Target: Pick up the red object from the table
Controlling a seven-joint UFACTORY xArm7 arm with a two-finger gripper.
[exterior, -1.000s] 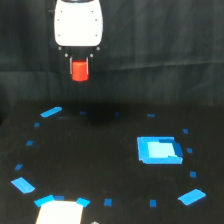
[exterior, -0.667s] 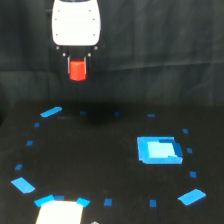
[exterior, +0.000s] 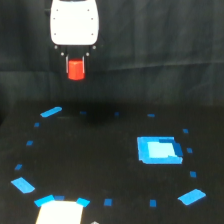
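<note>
The red object (exterior: 76,69), a small bright red-orange stubby block, hangs in the air under the white gripper body (exterior: 74,24), well above the black table (exterior: 110,165). My gripper (exterior: 76,67) is shut on it, with thin dark fingers at its sides. It is seen in front of the black curtain, at the upper left of the exterior view.
A bright blue rectangle (exterior: 158,150) lies on the table at the exterior view's right. Small blue tape marks ring the table, such as one at the left (exterior: 51,111) and one at the lower right (exterior: 192,196). A white patch (exterior: 60,212) sits at the bottom edge.
The gripper has risen a little further with the red object in it. Nothing else on the table has moved.
</note>
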